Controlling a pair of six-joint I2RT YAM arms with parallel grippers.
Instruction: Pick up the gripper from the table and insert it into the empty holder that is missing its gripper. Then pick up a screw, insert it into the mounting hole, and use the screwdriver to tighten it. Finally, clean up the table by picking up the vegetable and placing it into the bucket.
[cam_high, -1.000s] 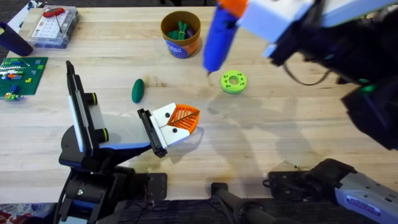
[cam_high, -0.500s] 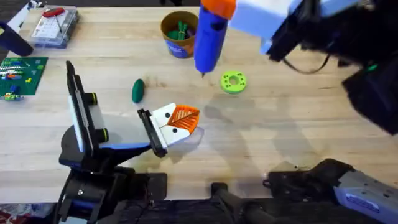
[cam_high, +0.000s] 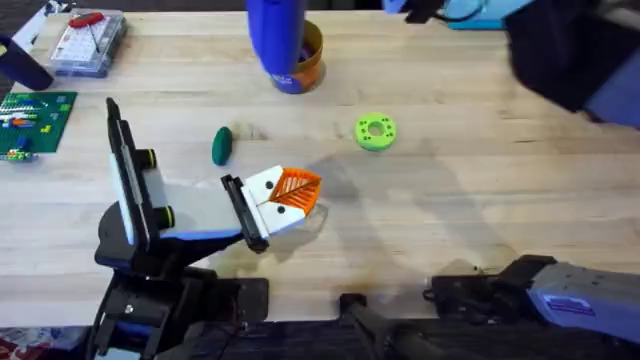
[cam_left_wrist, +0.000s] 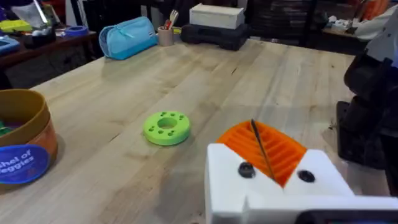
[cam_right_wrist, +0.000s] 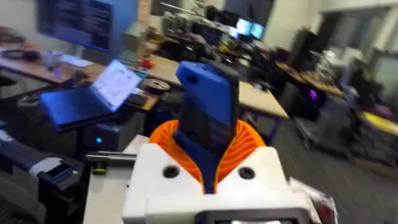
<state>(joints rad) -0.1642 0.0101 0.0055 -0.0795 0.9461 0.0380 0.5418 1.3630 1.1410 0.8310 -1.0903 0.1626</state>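
Two claws over a pale wooden surface (cam_high: 480, 200): the left claw (cam_high: 290, 192) pressed together at centre, the right claw (cam_right_wrist: 208, 163) clamped on the screwdriver (cam_right_wrist: 208, 118), cluttered desks (cam_right_wrist: 93, 68) behind.

A lab or workshop: a wooden worktop (cam_high: 480, 200), a parts box (cam_high: 85, 42), benches with monitors (cam_right_wrist: 245, 28) and a laptop (cam_right_wrist: 93, 93) behind.

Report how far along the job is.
Done: nothing I can confirm; no holder or screw is visible. In hand: the right end effector grips the screwdriver, raised over the bucket. Left: the vegetable lies on the table, not binned. The left end effector is shut, empty.
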